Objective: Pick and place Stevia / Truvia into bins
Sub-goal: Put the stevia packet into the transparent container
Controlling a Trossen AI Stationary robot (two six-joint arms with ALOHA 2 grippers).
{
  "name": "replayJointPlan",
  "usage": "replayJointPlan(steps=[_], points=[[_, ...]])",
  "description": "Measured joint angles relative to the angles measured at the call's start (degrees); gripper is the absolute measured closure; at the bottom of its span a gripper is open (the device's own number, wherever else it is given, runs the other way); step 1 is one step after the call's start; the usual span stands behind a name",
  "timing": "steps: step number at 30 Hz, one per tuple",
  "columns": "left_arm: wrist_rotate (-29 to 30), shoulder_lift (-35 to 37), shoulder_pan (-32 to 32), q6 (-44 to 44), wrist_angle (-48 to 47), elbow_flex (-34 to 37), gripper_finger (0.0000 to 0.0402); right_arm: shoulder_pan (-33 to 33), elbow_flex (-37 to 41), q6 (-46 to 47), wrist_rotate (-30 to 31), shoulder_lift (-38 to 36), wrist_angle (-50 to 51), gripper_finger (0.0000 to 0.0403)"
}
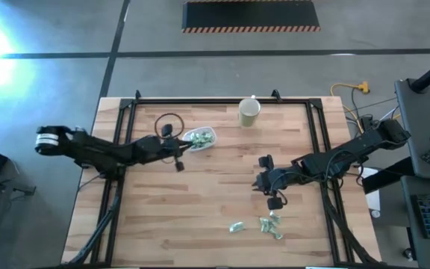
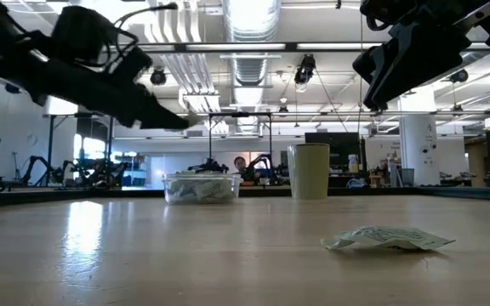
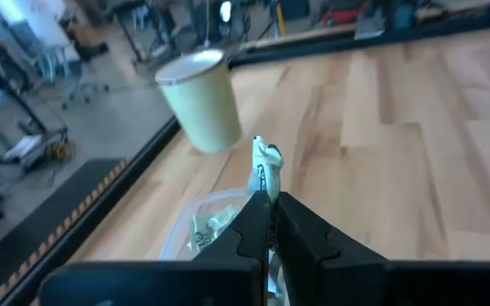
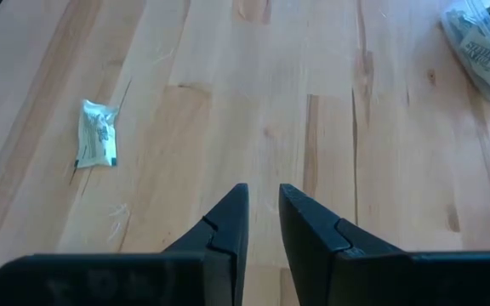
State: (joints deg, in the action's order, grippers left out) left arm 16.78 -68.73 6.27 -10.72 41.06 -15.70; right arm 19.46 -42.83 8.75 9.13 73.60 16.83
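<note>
While tub (image 1: pixel 200 139) nears rim, centre bare

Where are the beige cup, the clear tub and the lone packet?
beige cup (image 1: pixel 249 111), high view, on its side wall.
clear tub (image 2: pixel 199 188), low view, on its front wall.
lone packet (image 4: pixel 97 134), right wrist view, on its middle.

The left arm is extended from the table's left edge toward the far centre, its wrist raised above the surface. The left gripper (image 1: pixel 178 147) is closed, a thin sachet (image 3: pixel 265 166) pinched upright between its fingertips. The right arm is stretched in from the right edge, the right gripper (image 1: pixel 274 203) held above the table, fingers slightly parted, nothing between them.
</note>
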Motion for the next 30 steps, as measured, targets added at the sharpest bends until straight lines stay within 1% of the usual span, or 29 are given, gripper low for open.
replayJointPlan(steps=[5,9,13,17,25,27,30], points=[[-0.01,-8.08,2.79,2.07,-0.02,-4.63,0.0402,0.04,0.00,0.02,-0.02,0.00,0.07,0.0342],[0.00,-12.89,5.14,4.65,-0.23,-7.63,0.0402,0.04,0.08,0.02,-0.07,0.00,0.03,0.0345],[0.06,-15.30,6.92,7.43,-5.18,-10.40,0.0400,0.04,0.25,0.02,-0.09,0.00,-0.01,0.0346],[0.35,-15.23,7.40,8.77,-11.17,-12.05,0.0373,0.02,0.66,0.00,-0.10,0.00,0.01,0.0342],[0.53,-12.56,7.30,8.91,-13.39,-12.12,0.0289,0.02,0.96,0.02,-0.10,0.00,0.01,0.0346],[-0.75,-11.47,7.02,8.97,-14.72,-12.10,0.0273,0.02,0.99,0.37,-0.12,0.00,-0.27,0.0347],[-5.23,-9.23,6.31,9.08,-17.00,-12.09,0.0259,0.04,2.06,1.13,-0.80,0.00,-3.97,0.0345]])
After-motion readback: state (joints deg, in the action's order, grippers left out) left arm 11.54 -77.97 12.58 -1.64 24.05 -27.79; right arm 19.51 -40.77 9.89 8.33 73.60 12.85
